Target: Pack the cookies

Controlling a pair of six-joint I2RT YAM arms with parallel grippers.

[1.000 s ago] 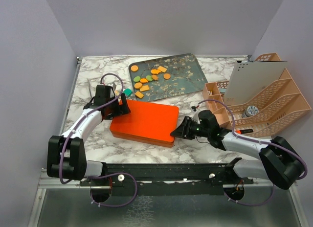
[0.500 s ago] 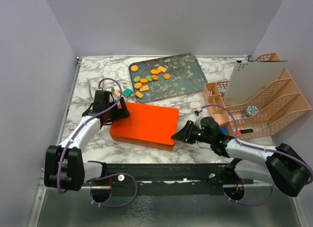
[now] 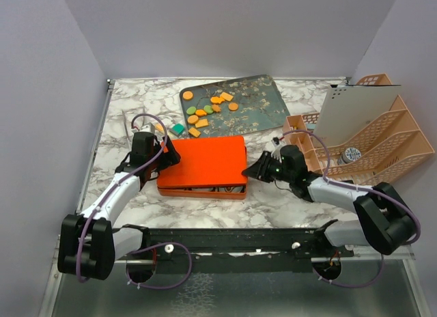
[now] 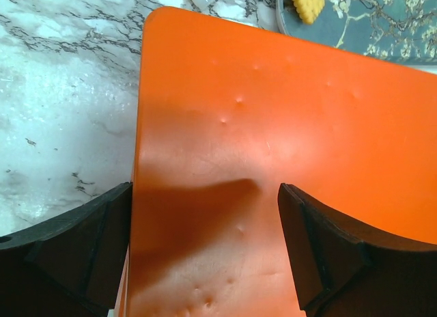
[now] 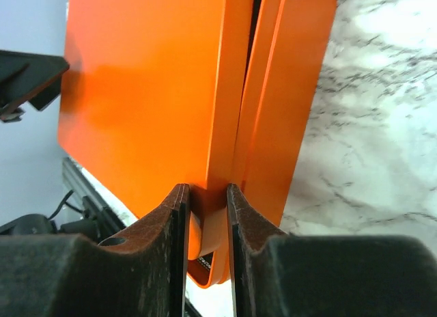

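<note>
The cookies (image 3: 208,111), orange rounds and squares with a few green ones, lie on the patterned teal tray (image 3: 256,105) at the back. One square cookie (image 4: 305,1) shows in the left wrist view. An orange lidded box (image 3: 203,163) lies in front of the tray. My right gripper (image 3: 254,170) is shut on the lid's edge at the box's right end (image 5: 206,214), and the lid is parted slightly from the base. My left gripper (image 3: 164,160) is open over the box's left end (image 4: 205,255), one finger past the edge and one over the lid (image 4: 273,126).
A peach file organizer (image 3: 382,149) with a white sheet (image 3: 355,112) stands at the right, close behind my right arm. A teal block (image 3: 178,128) lies beside the tray's near left corner. The black rail (image 3: 225,238) runs along the near edge.
The orange box has swung from a tilted position to square with the table and shifted back toward the tray. My right gripper moved back with its end; my left gripper barely moved.
</note>
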